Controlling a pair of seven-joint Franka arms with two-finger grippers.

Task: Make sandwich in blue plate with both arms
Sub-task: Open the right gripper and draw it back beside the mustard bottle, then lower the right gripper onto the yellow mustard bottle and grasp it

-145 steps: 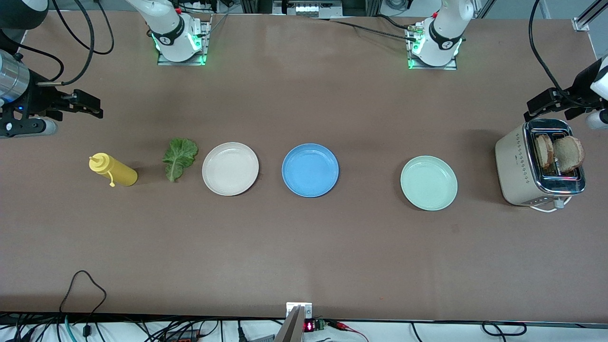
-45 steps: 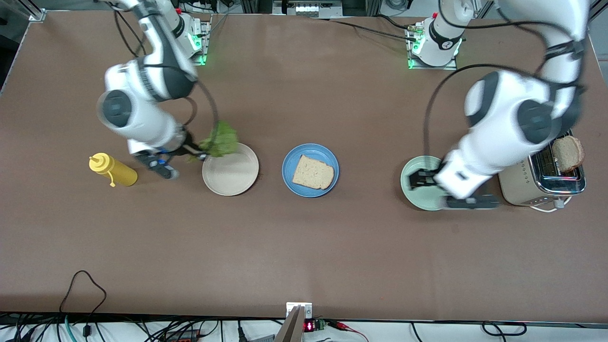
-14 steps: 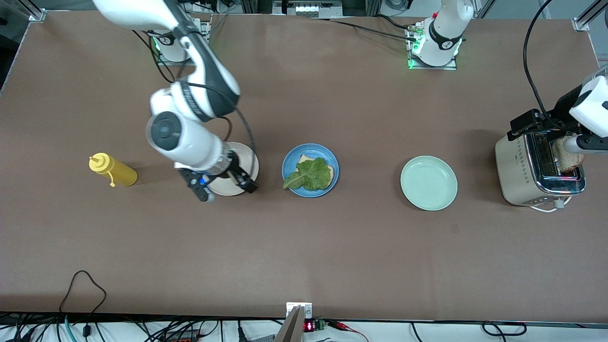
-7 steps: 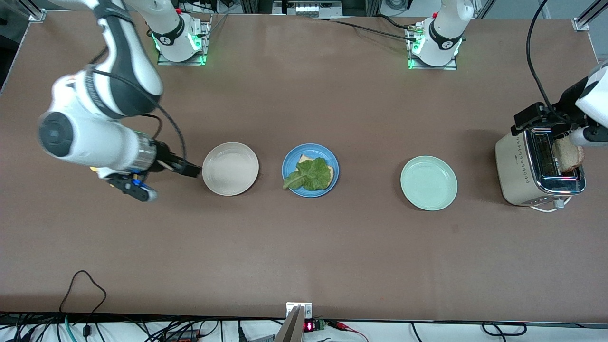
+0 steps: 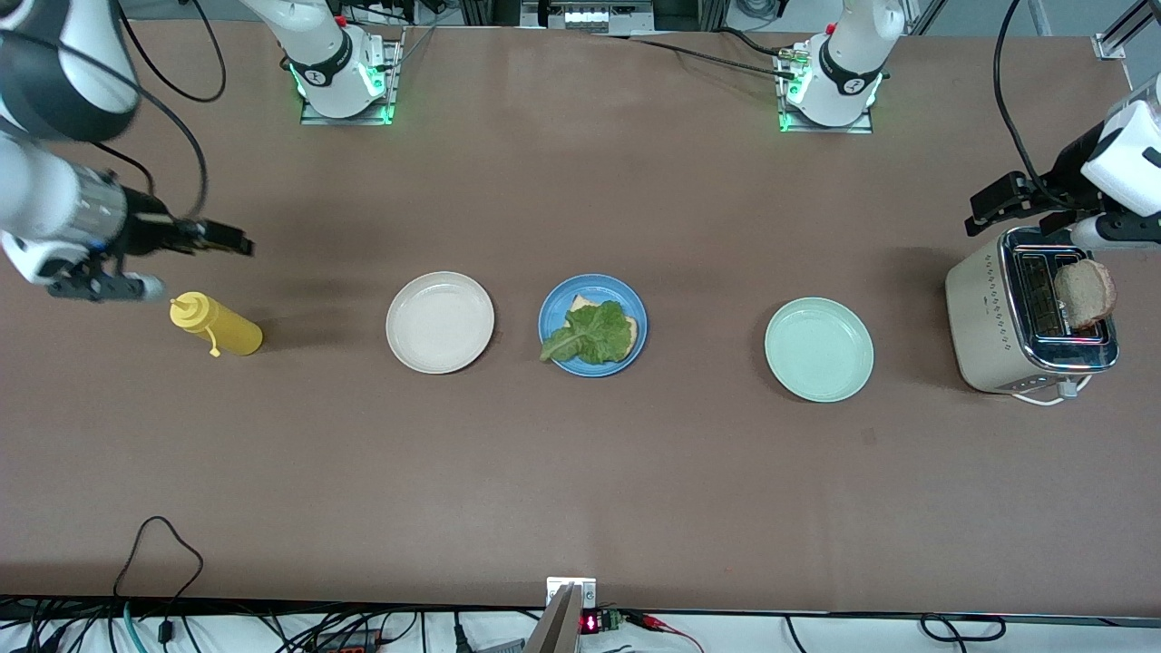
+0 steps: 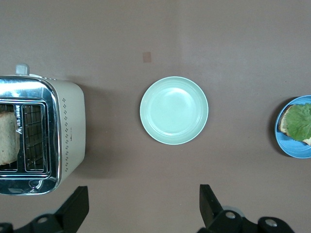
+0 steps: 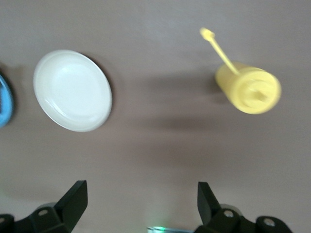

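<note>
The blue plate (image 5: 553, 337) sits mid-table with one toast slice (image 5: 580, 302) on it and the green lettuce leaf (image 5: 591, 333) on top; its edge shows in the left wrist view (image 6: 284, 143). A second toast slice (image 5: 1085, 293) stands in the toaster (image 5: 993, 331), also seen in the left wrist view (image 6: 7, 138). My left gripper (image 5: 990, 201) is open and empty, up over the table beside the toaster. My right gripper (image 5: 229, 243) is open and empty, up over the table at the right arm's end, beside the yellow bottle.
A yellow squeeze bottle (image 5: 218, 326) lies at the right arm's end. A cream-white plate (image 5: 440, 322) sits beside the blue plate. A mint-green plate (image 5: 818, 349) sits between the blue plate and the toaster. Cables run along the table's near edge.
My right arm has drawn back from beside the cream plate toward its end of the table, empty. My left gripper stays up beside the toaster. The lettuce stays on the toast.
</note>
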